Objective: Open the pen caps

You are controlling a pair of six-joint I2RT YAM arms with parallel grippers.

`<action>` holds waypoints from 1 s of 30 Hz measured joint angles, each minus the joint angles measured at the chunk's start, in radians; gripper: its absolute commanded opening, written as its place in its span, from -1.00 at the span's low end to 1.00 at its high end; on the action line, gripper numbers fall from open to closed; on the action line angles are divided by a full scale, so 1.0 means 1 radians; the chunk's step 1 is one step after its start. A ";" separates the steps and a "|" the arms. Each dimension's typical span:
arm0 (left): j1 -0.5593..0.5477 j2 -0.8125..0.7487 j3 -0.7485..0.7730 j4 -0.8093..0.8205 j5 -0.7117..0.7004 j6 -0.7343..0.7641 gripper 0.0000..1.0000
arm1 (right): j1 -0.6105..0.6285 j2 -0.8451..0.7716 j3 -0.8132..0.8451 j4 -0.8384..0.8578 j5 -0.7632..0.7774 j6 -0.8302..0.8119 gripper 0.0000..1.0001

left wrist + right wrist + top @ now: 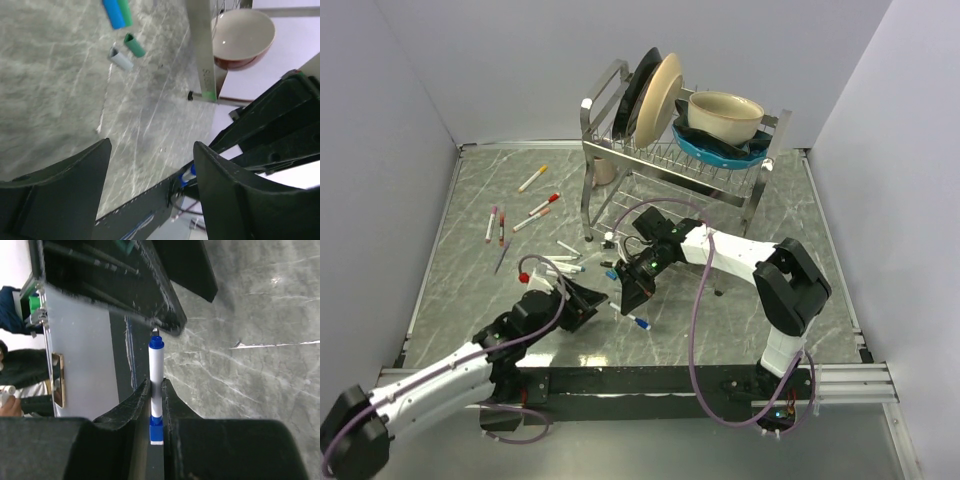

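Note:
My right gripper (156, 383) is shut on a white pen barrel (156, 367). The barrel has a blue end (156, 342) sticking out past the fingertips and a blue piece (156, 426) back between the fingers. In the top view the right gripper (632, 298) holds this pen (638, 321) low over the table. My left gripper (586, 301) is open and empty just left of it. In the left wrist view the pen's blue tip (188, 174) shows by the right finger (225, 185). Loose blue (114, 12), green (134, 45) and grey (120, 58) caps lie beyond.
A metal dish rack (672, 160) with plates and a bowl stands at the back; its leg (202, 50) and a bowl (243, 32) show in the left wrist view. Several capped pens (532, 178) lie at the left. Bare barrels (568, 266) lie near the left gripper.

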 measured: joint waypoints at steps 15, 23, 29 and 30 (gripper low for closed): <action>-0.167 0.171 0.068 0.109 -0.208 -0.080 0.05 | -0.011 0.003 -0.003 0.039 0.021 0.061 -1.00; -0.248 0.302 0.173 0.071 -0.300 -0.137 -0.36 | -0.029 0.003 -0.013 0.061 0.040 0.092 -1.00; -0.270 0.354 0.196 0.072 -0.333 -0.163 -0.98 | -0.035 0.003 -0.023 0.060 0.055 0.105 -0.92; -0.271 0.353 0.197 0.072 -0.337 -0.165 -0.98 | -0.035 0.003 -0.023 0.060 0.055 0.105 -0.82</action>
